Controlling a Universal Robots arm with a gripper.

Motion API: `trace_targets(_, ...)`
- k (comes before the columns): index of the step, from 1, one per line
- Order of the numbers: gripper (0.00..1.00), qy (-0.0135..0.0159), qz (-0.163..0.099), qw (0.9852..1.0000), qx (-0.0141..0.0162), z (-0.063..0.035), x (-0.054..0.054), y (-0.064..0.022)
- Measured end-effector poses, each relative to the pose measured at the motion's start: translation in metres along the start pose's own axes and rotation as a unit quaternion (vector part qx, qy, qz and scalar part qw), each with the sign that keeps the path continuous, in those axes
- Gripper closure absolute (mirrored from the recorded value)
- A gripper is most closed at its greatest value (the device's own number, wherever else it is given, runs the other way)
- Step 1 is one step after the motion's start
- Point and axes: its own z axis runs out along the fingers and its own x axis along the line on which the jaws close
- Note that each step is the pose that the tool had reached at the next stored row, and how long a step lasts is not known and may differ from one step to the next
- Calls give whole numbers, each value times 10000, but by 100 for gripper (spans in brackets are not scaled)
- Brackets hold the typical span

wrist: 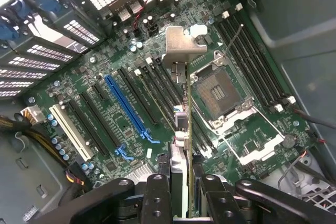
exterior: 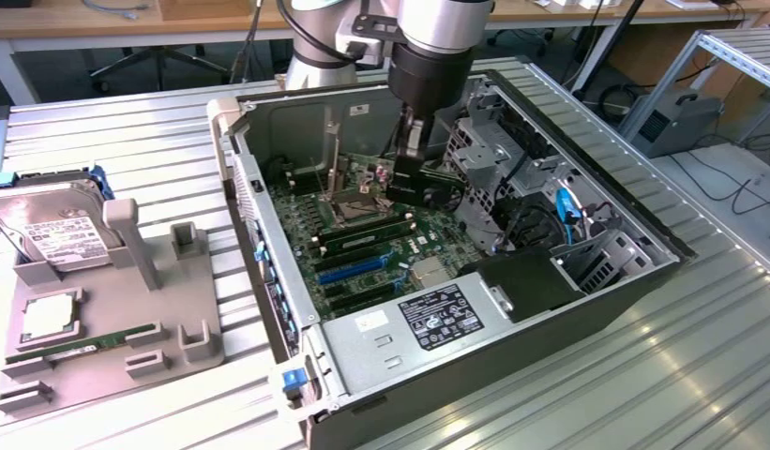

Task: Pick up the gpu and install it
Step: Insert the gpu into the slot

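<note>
Below the claw (wrist: 184,188), clenched on the gpu (wrist: 185,114) held edge-on, lies the motherboard (wrist: 247,135); pickup done, card apparently not yet seated.

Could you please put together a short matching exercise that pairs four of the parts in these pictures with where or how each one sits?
Things:
1. gpu
2. hard drive
3. memory stick
4. long blue slot

States:
A. green and narrow, on the grey tray
B. empty, on the motherboard
C. gripped by the end effector inside the case
D. silver with a white label, propped on the grey tray

Pairs: 1-C, 2-D, 3-A, 4-B
</note>
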Motion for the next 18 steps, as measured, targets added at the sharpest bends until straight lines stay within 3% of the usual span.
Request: trace_targets(18, 73, -2, -443, 9990, -12, 0, 0, 0)
